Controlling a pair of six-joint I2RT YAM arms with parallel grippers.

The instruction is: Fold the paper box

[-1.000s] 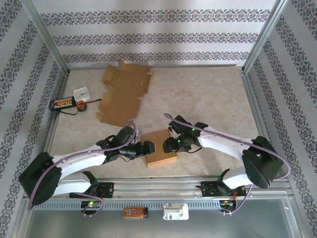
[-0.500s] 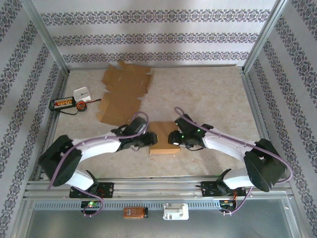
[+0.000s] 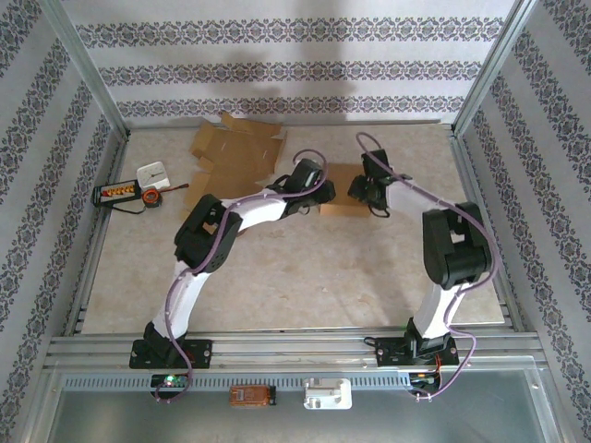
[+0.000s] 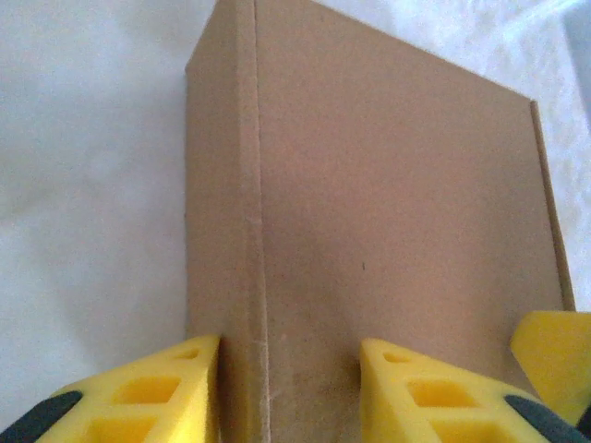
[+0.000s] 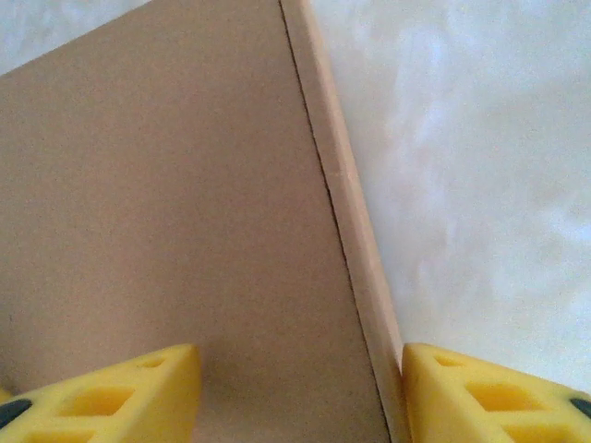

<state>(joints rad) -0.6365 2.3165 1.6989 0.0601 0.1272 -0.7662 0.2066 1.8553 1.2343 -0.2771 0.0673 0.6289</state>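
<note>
White-shelled left arm point(image 3: 259, 205) and right arm point(image 3: 430, 314), chunky black joints, thin purple cables point(image 3: 219, 242) looped along them, yellow foam fingers point(image 4: 138, 392) with cut-out holes.

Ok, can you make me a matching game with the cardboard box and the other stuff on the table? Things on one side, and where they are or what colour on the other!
Things:
1. folded paper box
2. flat cardboard sheets
3. left gripper fingers
4. black gadget with orange buttons

Place or colour:
a. yellow foam
b. spread out flat, far left
c. at the left edge, beside a small white square thing
d. closed up, far middle

Pairs: 1-d, 2-b, 3-a, 4-c
</note>
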